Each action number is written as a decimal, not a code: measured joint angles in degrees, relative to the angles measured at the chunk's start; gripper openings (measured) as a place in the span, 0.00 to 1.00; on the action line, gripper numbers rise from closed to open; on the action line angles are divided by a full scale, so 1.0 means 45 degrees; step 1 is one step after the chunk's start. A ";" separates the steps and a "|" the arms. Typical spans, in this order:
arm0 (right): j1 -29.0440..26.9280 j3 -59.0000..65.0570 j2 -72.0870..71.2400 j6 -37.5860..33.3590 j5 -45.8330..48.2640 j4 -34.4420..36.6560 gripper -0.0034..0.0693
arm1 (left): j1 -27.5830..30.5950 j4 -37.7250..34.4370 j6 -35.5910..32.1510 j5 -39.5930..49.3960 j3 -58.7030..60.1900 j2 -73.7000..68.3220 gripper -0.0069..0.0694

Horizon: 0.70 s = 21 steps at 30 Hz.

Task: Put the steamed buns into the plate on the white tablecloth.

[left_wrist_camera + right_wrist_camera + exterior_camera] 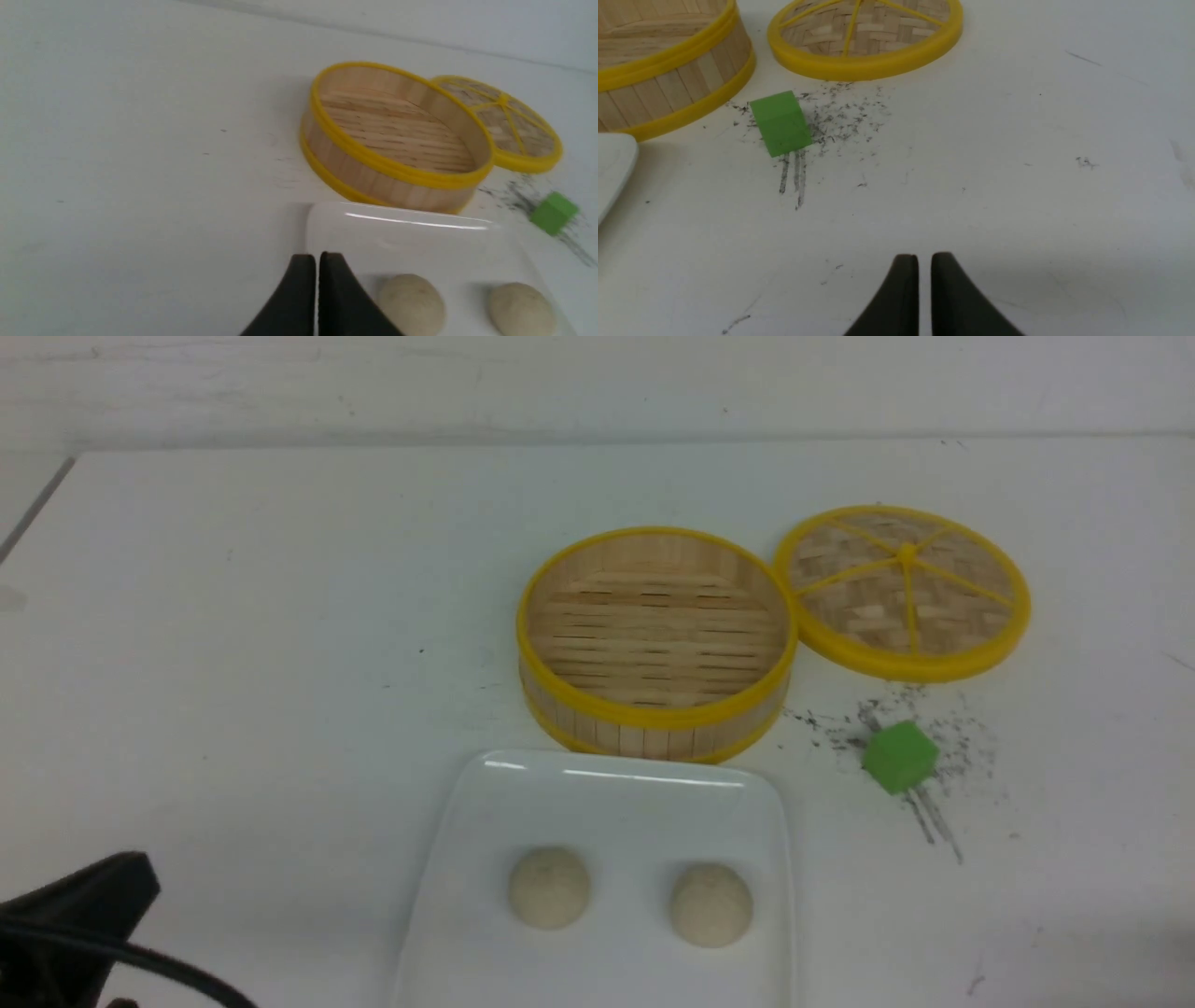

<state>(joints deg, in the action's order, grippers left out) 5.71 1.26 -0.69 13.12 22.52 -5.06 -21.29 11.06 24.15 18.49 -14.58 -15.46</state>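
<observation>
Two cream-white steamed buns (549, 887) (711, 905) lie side by side in the glossy white plate (616, 793), which rests on the white tablecloth (233, 663). My left gripper (317, 256) hangs in the air well to the left of the plate, away from the buns. Its black fingers are almost touching, with nothing between them. The second bun (521, 310) lies further along the plate. My right gripper (924, 257) is over bare cloth, well away from the plate's corner (612, 163). Only a thin slit separates its fingers, and they hold nothing.
An empty yellow-rimmed bamboo steamer (653, 719) stands just behind the plate. Its woven lid (904, 590) lies flat to the right. A green cube (899, 756) sits among dark smudges right of the plate. A black part of the left arm (75, 915) fills the front view's lower-left corner.
</observation>
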 joint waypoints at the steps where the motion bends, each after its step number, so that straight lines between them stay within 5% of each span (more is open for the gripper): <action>1: 0.0000 0.0000 0.0000 0.0000 0.0000 0.0000 0.14 | 0.0752 0.0000 -0.0554 -0.0177 0.0554 0.0400 0.14; 9: 0.0000 0.0000 0.0000 0.0000 0.0000 0.0000 0.16 | 0.3697 -0.0500 -0.1794 -0.0229 0.3050 0.2824 0.16; 21: 0.0000 0.0000 0.0000 0.0000 0.0000 0.0000 0.16 | 0.3912 -0.0538 -0.2254 0.0514 0.3596 0.3586 0.16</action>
<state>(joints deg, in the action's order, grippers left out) 5.71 1.26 -0.69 13.12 22.52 -5.06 -3.68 8.64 14.01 20.81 1.59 0.67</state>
